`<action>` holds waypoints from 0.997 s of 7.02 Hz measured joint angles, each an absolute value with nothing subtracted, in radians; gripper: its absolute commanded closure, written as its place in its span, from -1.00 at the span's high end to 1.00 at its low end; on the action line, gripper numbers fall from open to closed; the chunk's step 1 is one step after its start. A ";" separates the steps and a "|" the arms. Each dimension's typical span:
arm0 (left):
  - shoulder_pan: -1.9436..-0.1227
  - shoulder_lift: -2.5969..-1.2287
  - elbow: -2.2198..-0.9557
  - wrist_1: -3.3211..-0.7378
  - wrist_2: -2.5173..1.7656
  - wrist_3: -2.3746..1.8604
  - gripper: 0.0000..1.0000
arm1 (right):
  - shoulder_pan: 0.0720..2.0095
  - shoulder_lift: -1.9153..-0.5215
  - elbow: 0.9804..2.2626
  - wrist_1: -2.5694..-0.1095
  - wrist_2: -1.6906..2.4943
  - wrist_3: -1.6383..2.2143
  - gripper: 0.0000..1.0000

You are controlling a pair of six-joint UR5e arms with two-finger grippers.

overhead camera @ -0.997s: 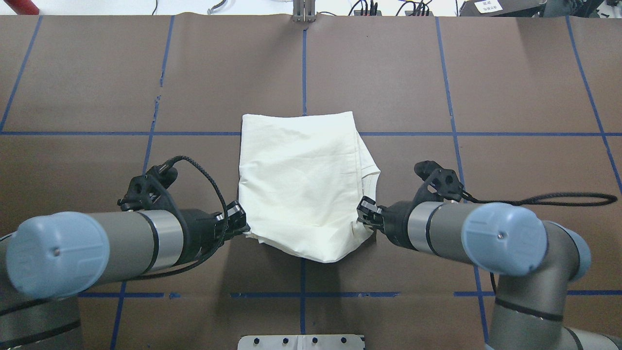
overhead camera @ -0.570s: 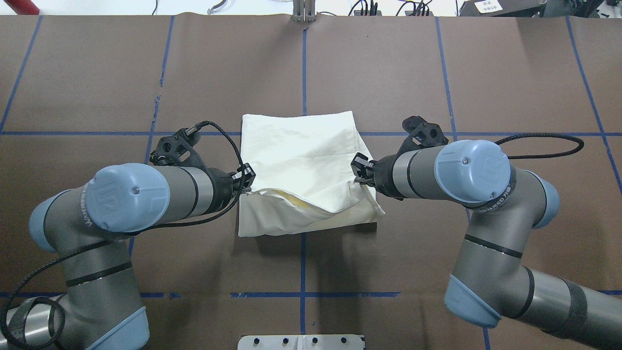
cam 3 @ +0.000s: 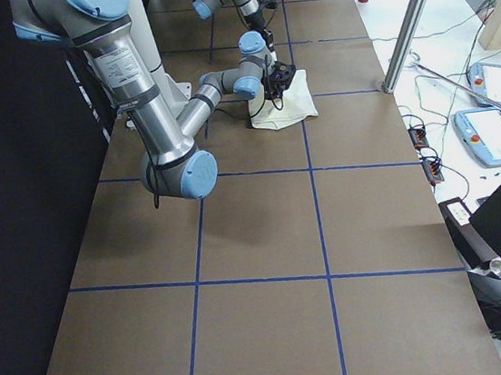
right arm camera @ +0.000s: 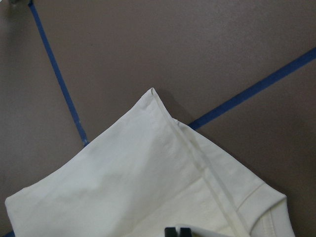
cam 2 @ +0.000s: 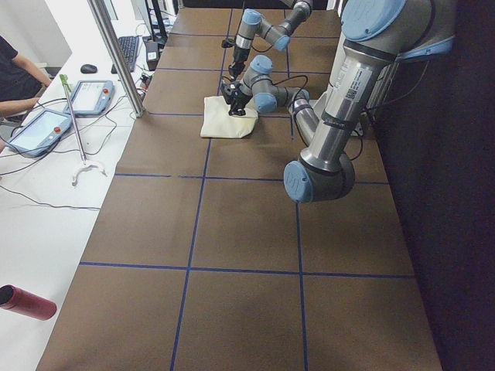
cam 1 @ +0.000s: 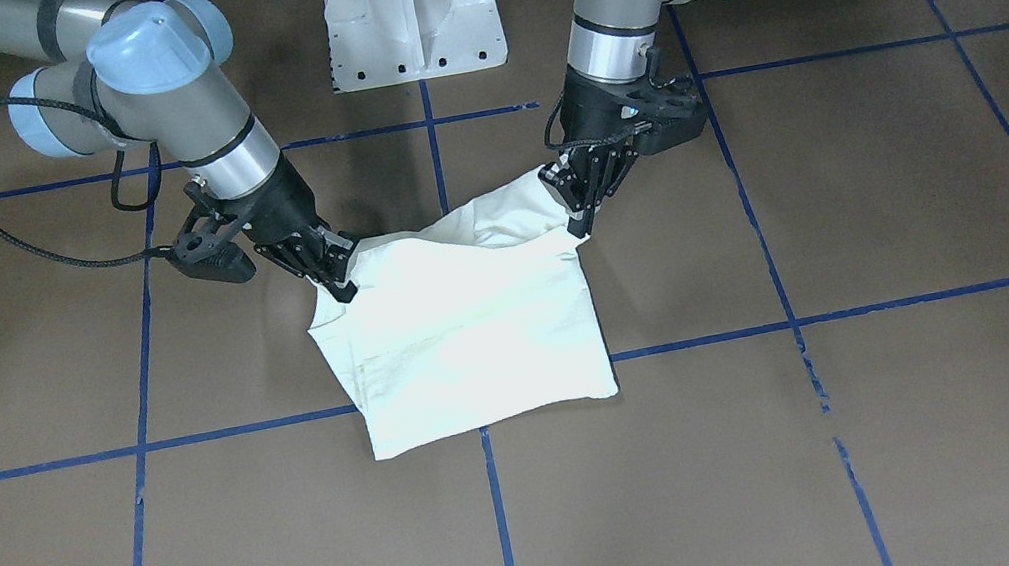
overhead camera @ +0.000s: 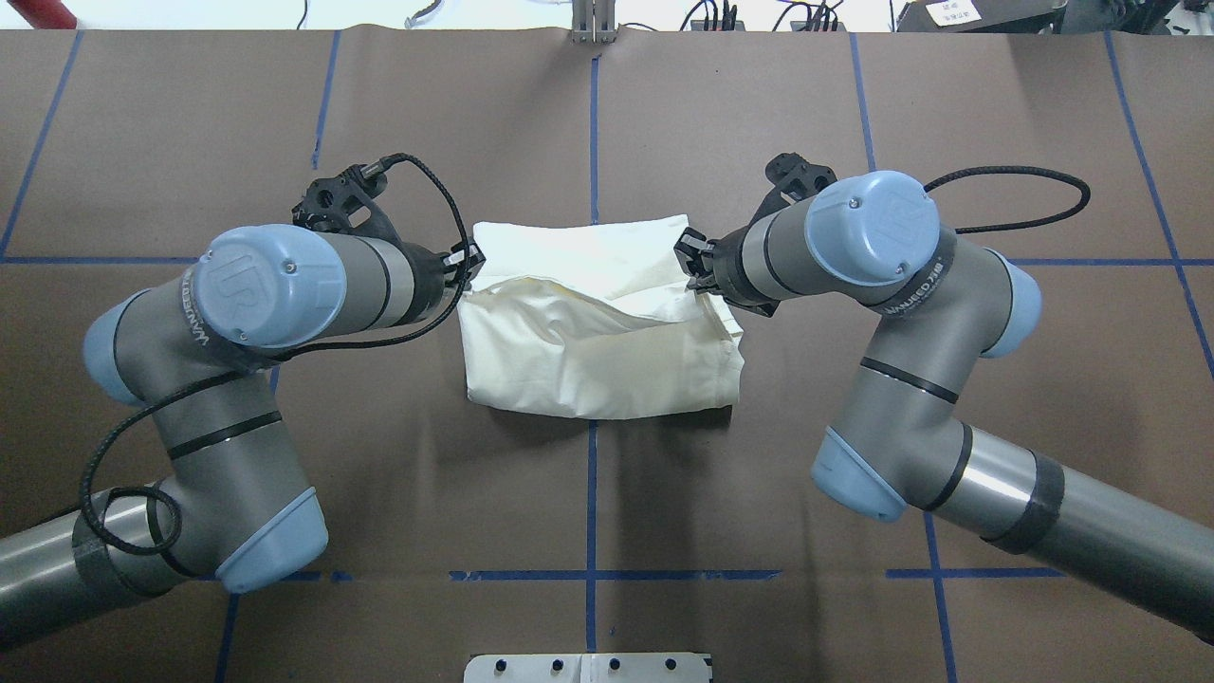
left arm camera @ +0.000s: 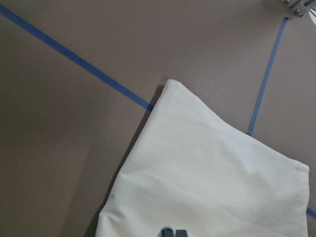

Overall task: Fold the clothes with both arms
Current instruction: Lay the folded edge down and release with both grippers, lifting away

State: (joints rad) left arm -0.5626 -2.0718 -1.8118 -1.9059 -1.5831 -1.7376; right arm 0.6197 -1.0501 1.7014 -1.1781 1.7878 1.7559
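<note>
Both near corners of the shirt (overhead camera: pixel 597 351) have travelled away from the robot in the last second. They hung higher on the robot's side then, and now they sit closer to the far edge. The left claw (overhead camera: pixel 471 258) and the right claw (overhead camera: pixel 690 254) each pinch one of those corners, fingers closed tight on the cloth, as both wrist views show.

The shirt lies mid-table (overhead camera: pixel 806 123), plain side up and doubled roughly in half. This fold looks about midway, with the corners still to be carried on towards the far edge. The carried layer sags and creases between the claws, and a hem pokes out on the right side, so the fold may land uneven.

Blue tape lines (overhead camera: pixel 592 123) cross the brown cover. The white base (cam 1: pixel 410 4) stands on the robot's side, and tablets (cam 2: pixel 40 131) rest on a bench well apart from the shirt.
</note>
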 measured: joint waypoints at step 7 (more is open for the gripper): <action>-0.620 -2.161 -1.516 -2.130 -1.581 -1.694 -0.53 | 0.672 -0.940 1.488 -1.171 1.828 1.699 -0.67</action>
